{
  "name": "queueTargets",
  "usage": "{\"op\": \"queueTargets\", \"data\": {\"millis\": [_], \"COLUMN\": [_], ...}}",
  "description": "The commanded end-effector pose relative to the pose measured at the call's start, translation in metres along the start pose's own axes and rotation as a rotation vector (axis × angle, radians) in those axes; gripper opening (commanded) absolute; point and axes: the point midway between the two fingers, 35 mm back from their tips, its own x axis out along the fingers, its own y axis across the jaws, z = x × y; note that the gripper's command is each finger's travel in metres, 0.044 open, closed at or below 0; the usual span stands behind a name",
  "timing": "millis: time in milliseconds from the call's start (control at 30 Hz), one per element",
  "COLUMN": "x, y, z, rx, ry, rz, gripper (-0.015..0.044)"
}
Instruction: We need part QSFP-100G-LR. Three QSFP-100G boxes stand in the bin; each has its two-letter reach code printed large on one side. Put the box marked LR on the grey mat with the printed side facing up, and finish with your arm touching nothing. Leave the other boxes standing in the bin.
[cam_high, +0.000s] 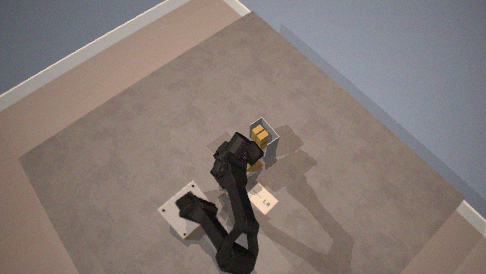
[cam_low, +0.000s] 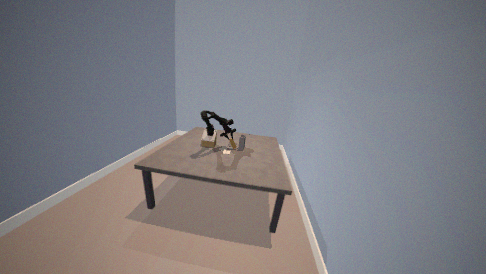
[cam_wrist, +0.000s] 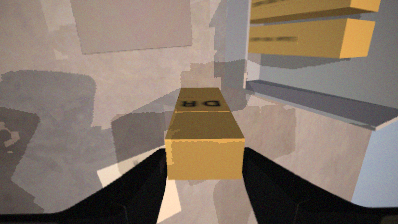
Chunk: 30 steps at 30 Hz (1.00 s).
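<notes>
Gripping one box (cam_high: 254, 166) (cam_low: 233, 143) (cam_wrist: 205, 132); two boxes (cam_high: 259, 135) (cam_wrist: 310, 30) in bin (cam_high: 272, 144) (cam_low: 242, 143) (cam_wrist: 320, 105).

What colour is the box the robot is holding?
Orange-yellow, with dark letters; the wrist view shows it best.

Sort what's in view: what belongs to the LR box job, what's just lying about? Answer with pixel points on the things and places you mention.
Job:
- gripper (cam_high: 252, 159) (cam_low: 231, 138) (cam_wrist: 204, 155)
- held box (cam_high: 254, 167) (cam_low: 233, 143) (cam_wrist: 205, 159), print looks like DR, not LR
- two boxes (cam_high: 258, 132) (cam_wrist: 300, 41) standing in the bin (cam_high: 272, 148) (cam_low: 242, 143) (cam_wrist: 320, 106)
- grey mat (cam_high: 215, 144) (cam_wrist: 132, 25)

Lying about:
- pale card (cam_high: 267, 202) (cam_low: 227, 152) (cam_wrist: 171, 201) printed LR; shows the wanted code, but isn't a box
</notes>
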Motion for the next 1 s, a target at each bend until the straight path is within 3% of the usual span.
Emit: {"op": "queueTargets", "data": {"millis": [0, 67, 200, 500, 967], "x": [0.005, 0.005, 0.003, 0.004, 0.010], "y": [0.004, 0.004, 0.002, 0.001, -0.023], "z": [0.000, 0.000, 0.000, 0.000, 0.000], "rx": [-0.006, -0.006, -0.001, -0.006, -0.007], "ry": [-0.002, -0.002, 0.002, -0.004, -0.006], "rz": [0.002, 0.002, 0.001, 0.010, 0.175], "gripper": [0.0153, 0.0153, 0.0237, 0.0237, 0.0237]}}
